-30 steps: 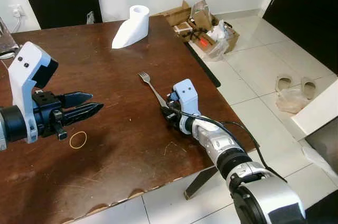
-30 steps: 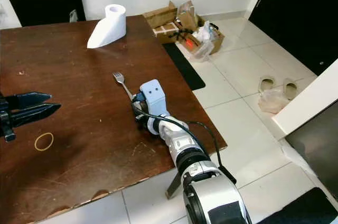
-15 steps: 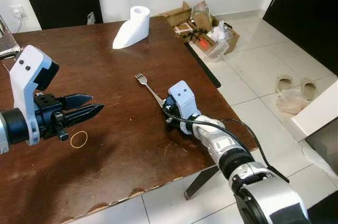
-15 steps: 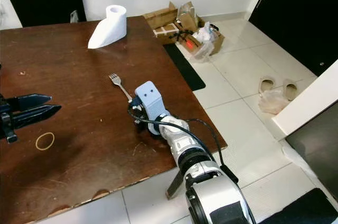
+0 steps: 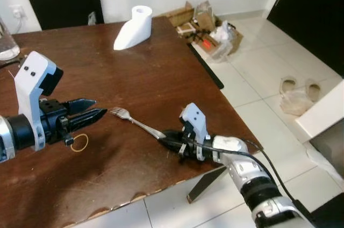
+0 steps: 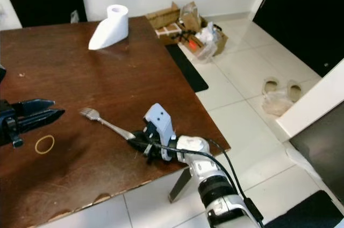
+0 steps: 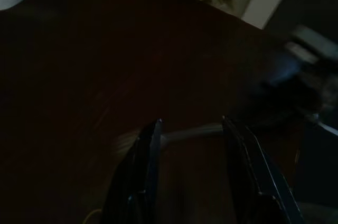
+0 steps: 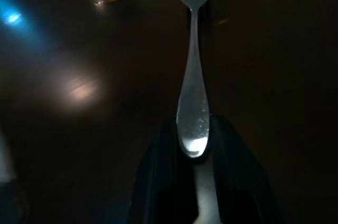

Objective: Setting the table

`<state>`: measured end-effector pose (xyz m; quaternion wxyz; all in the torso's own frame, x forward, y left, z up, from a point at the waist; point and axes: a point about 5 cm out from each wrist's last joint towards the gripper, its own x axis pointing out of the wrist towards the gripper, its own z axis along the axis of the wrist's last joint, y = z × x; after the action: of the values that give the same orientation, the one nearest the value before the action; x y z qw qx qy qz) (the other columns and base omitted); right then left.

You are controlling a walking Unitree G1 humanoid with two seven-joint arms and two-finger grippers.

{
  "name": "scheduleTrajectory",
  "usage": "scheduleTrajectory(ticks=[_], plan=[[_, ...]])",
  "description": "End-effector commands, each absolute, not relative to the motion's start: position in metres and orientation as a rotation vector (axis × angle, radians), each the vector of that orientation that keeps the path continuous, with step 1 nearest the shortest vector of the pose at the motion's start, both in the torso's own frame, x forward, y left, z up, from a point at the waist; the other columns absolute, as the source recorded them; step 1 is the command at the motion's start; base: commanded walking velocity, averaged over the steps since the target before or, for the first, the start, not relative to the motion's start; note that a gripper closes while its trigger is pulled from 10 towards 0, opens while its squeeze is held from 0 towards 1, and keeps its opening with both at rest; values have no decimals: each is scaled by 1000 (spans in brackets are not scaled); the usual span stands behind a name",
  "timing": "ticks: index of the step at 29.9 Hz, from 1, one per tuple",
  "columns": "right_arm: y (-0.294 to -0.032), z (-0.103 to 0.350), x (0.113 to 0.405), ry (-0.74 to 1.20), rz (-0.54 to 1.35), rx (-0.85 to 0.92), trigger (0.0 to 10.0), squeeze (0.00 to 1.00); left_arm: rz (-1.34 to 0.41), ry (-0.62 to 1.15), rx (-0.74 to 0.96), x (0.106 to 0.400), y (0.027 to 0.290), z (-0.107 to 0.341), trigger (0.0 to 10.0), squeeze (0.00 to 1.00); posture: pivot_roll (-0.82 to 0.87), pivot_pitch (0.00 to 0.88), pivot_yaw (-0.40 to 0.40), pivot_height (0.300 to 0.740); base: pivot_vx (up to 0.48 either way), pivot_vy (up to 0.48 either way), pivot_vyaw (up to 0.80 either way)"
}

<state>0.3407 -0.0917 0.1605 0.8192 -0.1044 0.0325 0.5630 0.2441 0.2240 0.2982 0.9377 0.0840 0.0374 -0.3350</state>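
Note:
A silver fork [image 5: 135, 122] lies low over the brown table [image 5: 134, 72], near its front edge. My right gripper [image 5: 163, 140] is shut on the handle end, and the right wrist view shows the handle [image 8: 193, 92] pinched between the two black fingers [image 8: 158, 182]. The tines [image 5: 116, 112] point left toward my left gripper [image 5: 100, 108], which hovers just beyond them with its fingers [image 7: 150, 150] open. In the dark left wrist view the fork's handle is a faint blur between the fingertips.
A yellow rubber band [image 5: 79, 142] lies below the left gripper. A toilet-paper roll [image 5: 133, 26] stands at the table's far side. Cardboard boxes and bags [image 5: 207, 29] and slippers [image 5: 298, 85] sit on the tiled floor to the right. A black stand [image 5: 64, 5] is behind the table.
My right gripper has swung the fork round and drawn it toward the table's front edge, so the tines now point at the left gripper. The left gripper stays near the rubber band.

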Motion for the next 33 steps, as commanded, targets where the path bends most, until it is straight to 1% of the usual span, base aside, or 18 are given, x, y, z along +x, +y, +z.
scheduleTrajectory(ticks=[1, 2, 5, 6, 8, 9, 13, 14, 15, 19, 21, 22, 24, 26, 27, 28, 30, 33], plan=[[-96, 156, 331, 92, 1245, -217, 10000, 0, -693, 87, 162, 245, 223, 294, 10000, 0, 318, 253, -20, 740, 0, 0, 0], [-96, 156, 331, 92, 1245, -217, 10000, 0, -693, 87, 162, 245, 223, 294, 10000, 0, 318, 253, -20, 740, 0, 0, 0], [-110, 153, 331, 99, 1184, -263, 10000, 0, -694, 86, 156, 246, 221, 292, 10000, 0, 311, 255, -19, 740, 0, 0, 0], [-115, 153, 332, 99, 1156, -285, 10000, 733, -696, 86, 152, 246, 220, 292, 10000, 0, 307, 256, -19, 740, 0, 0, 0], [-115, 153, 332, 99, 1156, -285, 10000, 733, -696, 86, 152, 246, 220, 292, 10000, 0, 307, 256, -19, 740, 0, 0, 0], [-117, 154, 332, 99, 1139, -298, 10000, 1000, -697, 86, 150, 247, 219, 291, 10000, 0, 306, 256, -17, 740, 0, 0, 0], [-124, 159, 336, 68, 1069, -355, 10000, 1000, -707, 88, 142, 248, 217, 289, 10000, 0, 300, 254, -15, 740, 0, 0, 0], [-125, 164, 337, 47, 1038, -373, 10000, 439, -720, 94, 137, 246, 216, 288, 10000, 0, 299, 254, -15, 740, 0, 0, 0], [-127, 170, 339, 22, 1015, -388, 10000, 0, -737, 107, 135, 244, 215, 286, 10000, 0, 298, 255, -12, 740, 0, 0, 0], [-128, 174, 340, 6, 1001, -398, 10000, 0, -748, 116, 134, 242, 215, 284, 10000, 0, 298, 255, -12, 740, 0, 0, 0], [-127, 183, 341, -34, 981, -387, 10000, 0, -764, 137, 149, 237, 216, 282, 10000, 0, 298, 256, -9, 740, 0, 0, 0], [-122, 193, 343, -87, 963, -358, 10000, 0, -776, 167, 192, 232, 218, 278, 10000, 0, 301, 257, -7, 740, 0, 0, 0], [-109, 213, 345, -206, 932, -230, 10000, 0, -781, 228, 264, 225, 226, 270, 10000, 0, 303, 257, -2, 740, 0, 0, 0], [-101, 223, 345, -258, 922, -155, 10000, 0, -772, 248, 285, 223, 230, 268, 10000, 0, 305, 257, 1, 740, 0, 0, 0], [-101, 223, 345, -258, 922, -155, 10000, 0, -772, 248, 285, 223, 230, 268, 10000, 0, 305, 257, 1, 740, 0, 0, 0], [-92, 227, 344, -287, 926, -128, 10000, 0, -761, 251, 288, 224, 232, 268, 10000, 0, 307, 257, 3, 740, 0, 0, 0], [-83, 228, 343, -302, 933, -119, 10000, 0, -753, 253, 288, 225, 233, 268, 10000, 0, 306, 256, 6, 740, 0, 0, 0], [-70, 221, 341, -290, 954, -152, 10000, 0, -747, 254, 288, 225, 234, 267, 10000, 0, 306, 255, 8, 740, 0, 0, 0]])
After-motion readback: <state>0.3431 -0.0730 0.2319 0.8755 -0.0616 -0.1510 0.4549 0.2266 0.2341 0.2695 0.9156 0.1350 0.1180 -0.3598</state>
